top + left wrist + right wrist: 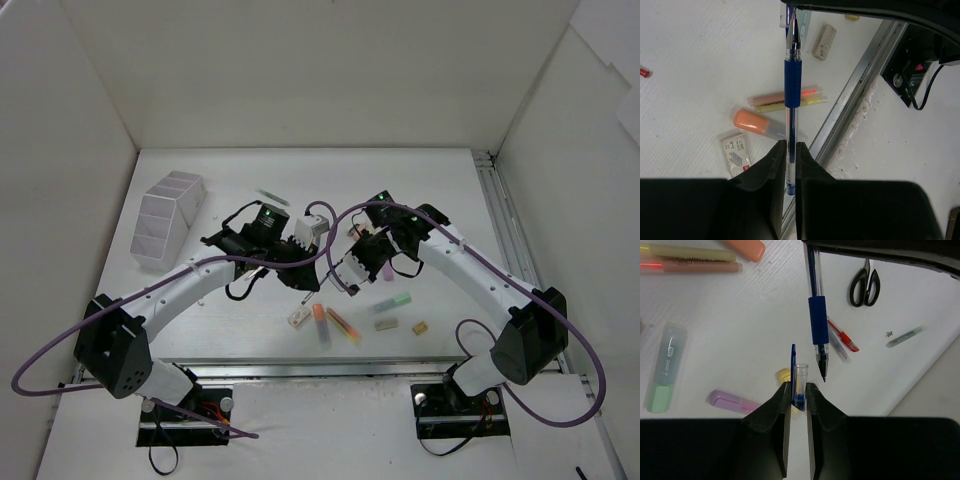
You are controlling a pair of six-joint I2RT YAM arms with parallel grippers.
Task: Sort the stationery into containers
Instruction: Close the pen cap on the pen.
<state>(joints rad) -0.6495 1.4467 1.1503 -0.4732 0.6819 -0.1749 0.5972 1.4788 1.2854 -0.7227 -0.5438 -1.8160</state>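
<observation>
My left gripper [790, 145] is shut on the rear of a blue pen [792, 85]. It holds the pen above the table with the tip toward my right gripper. My right gripper [799, 386] is shut on a clear pen cap with a blue clip [800, 380], just right of the pen tip [823, 375]; tip and cap are apart. In the top view the two grippers [310, 280] [340, 280] meet over the table's middle. The white organiser [165, 220] stands at the far left. Black scissors [865, 287] and a red pen [842, 340] lie on the table.
An orange highlighter [752, 122], a boxed eraser [735, 154] and pink and yellow highlighters [785, 97] lie near the front rail [850, 95]. Another eraser [824, 42], a green highlighter [665, 377] and a purple highlighter [732, 401] lie to the right. White walls enclose the table.
</observation>
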